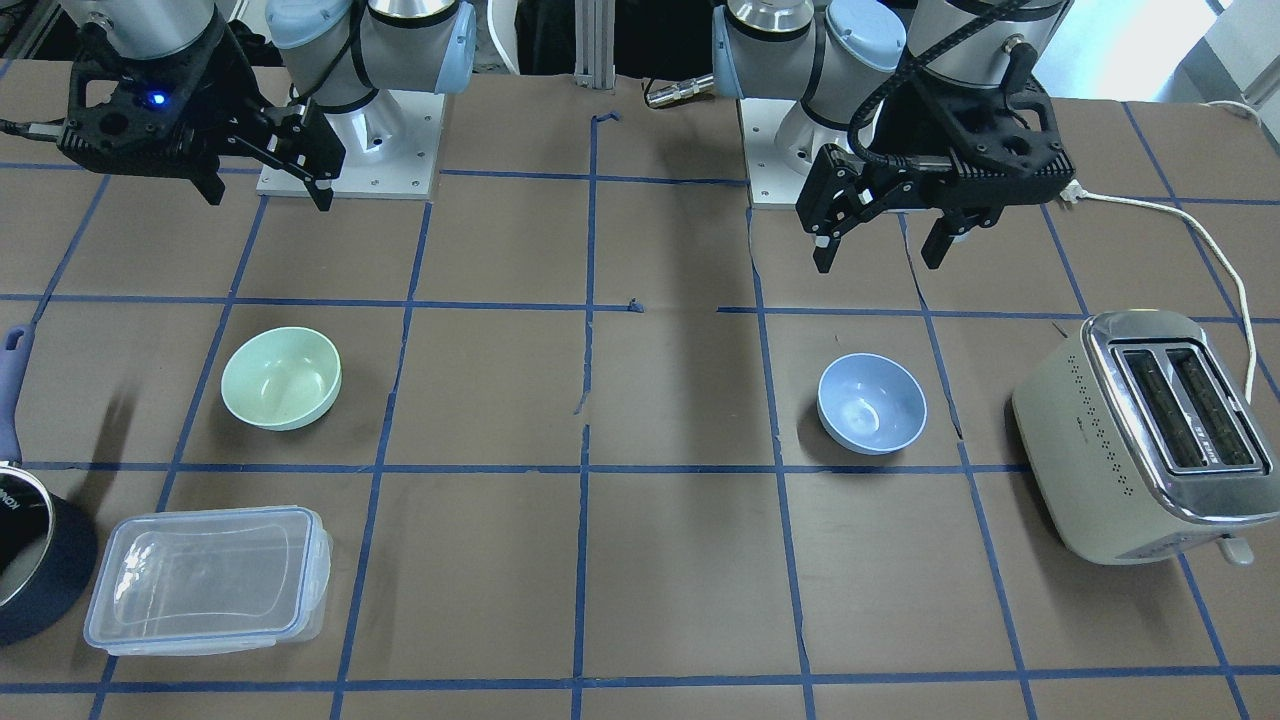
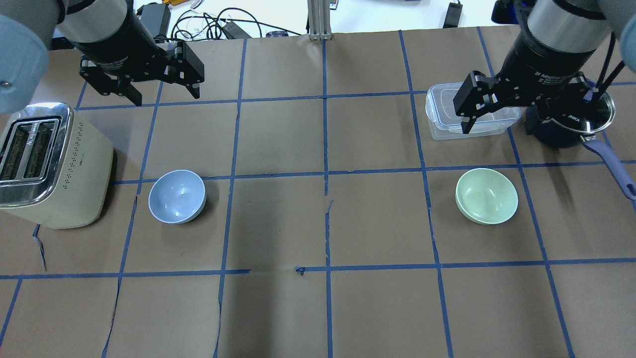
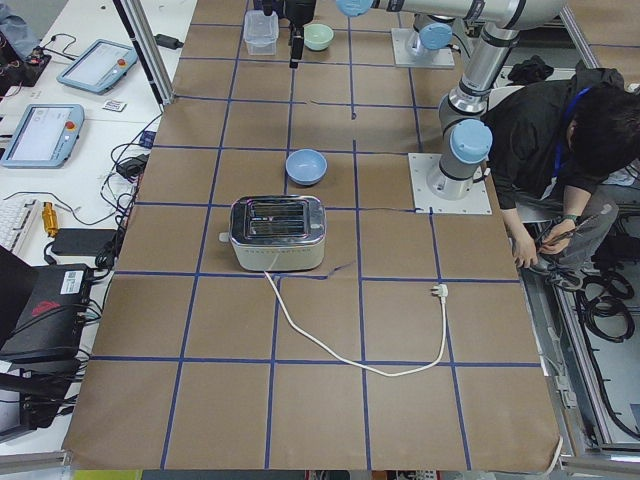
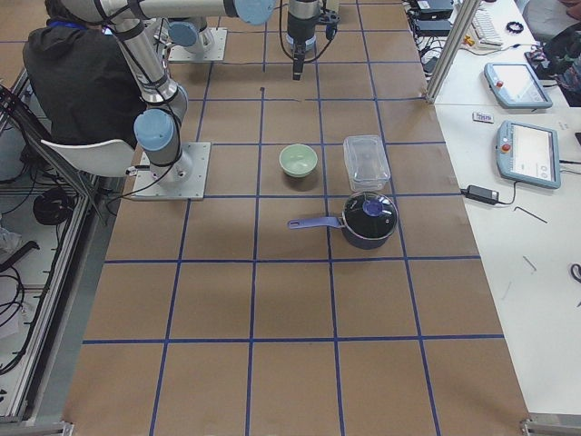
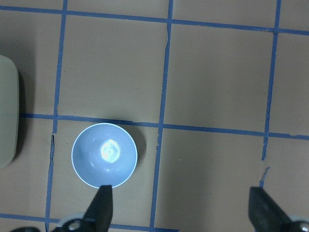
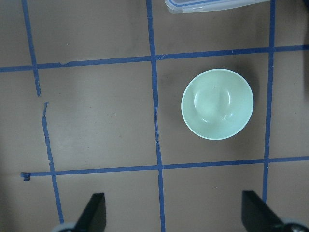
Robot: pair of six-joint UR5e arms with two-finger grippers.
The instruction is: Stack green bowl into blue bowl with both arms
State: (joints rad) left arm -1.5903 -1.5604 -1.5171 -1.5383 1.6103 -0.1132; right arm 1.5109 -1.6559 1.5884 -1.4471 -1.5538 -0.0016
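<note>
Brown paper covers the table (image 1: pixel 680 560), ruled into squares by blue tape. Above it, near the robot's base, the right gripper (image 1: pixel 268 190) hangs with its fingers spread wide and nothing between them. The left gripper (image 1: pixel 880 255) hangs the same way, jaws apart and empty.

Out from the right gripper, the green bowl (image 1: pixel 281 378) sits upright on the paper, on the right arm's half. Out from the left gripper, the blue bowl (image 1: pixel 871 403) sits upright on the left arm's half. The two bowls are well apart, with bare squares between them.

By this layout, the stacking has not begun: neither bowl is gripped or lifted, and the picking up, carrying and nesting are all left to do.

Farther out, a cream toaster (image 1: pixel 1150 435) lies near the blue bowl, its cord trailing away. A clear lidded box (image 1: pixel 208 580) and a dark pot (image 4: pixel 368 221) with a long handle stand beyond the green bowl. A person in black (image 3: pixel 560 130) crouches behind the robot, and side benches hold tablets and cables.
</note>
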